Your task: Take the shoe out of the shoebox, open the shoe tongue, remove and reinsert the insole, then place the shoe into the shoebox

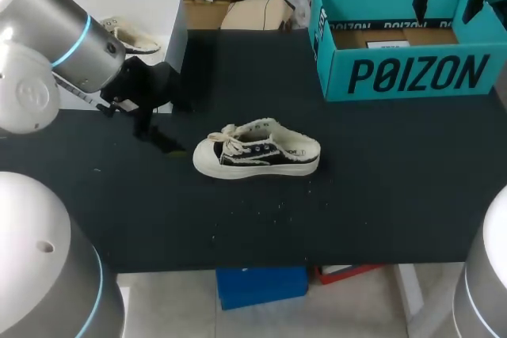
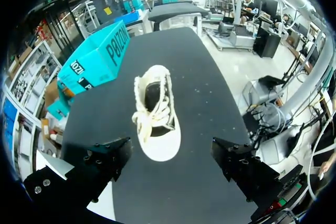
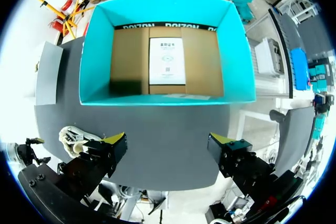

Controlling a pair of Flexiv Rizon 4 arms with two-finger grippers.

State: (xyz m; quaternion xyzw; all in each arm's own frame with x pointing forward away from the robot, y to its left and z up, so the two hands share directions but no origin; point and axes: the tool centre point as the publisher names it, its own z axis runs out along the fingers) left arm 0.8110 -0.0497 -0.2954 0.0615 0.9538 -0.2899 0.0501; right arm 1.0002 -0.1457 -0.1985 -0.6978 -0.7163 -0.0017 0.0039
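A white and black canvas shoe (image 1: 257, 152) with loose laces lies on its sole in the middle of the black table, toe to the left. My left gripper (image 1: 156, 130) hangs open just left of the toe. In the left wrist view the shoe (image 2: 157, 114) lies ahead of the open left gripper (image 2: 170, 161), apart from both fingers. The teal shoebox (image 1: 396, 77) stands open at the back right. My right gripper (image 1: 450, 1) hovers open above it. From the right wrist, the shoebox (image 3: 94, 51) holds only a white sheet (image 3: 167, 61) on its brown floor, below the open right gripper (image 3: 168, 148).
A white box (image 1: 158, 13) with another shoe (image 1: 131, 37) in it sits at the table's back left, behind my left arm. The table's front edge runs well in front of the shoe.
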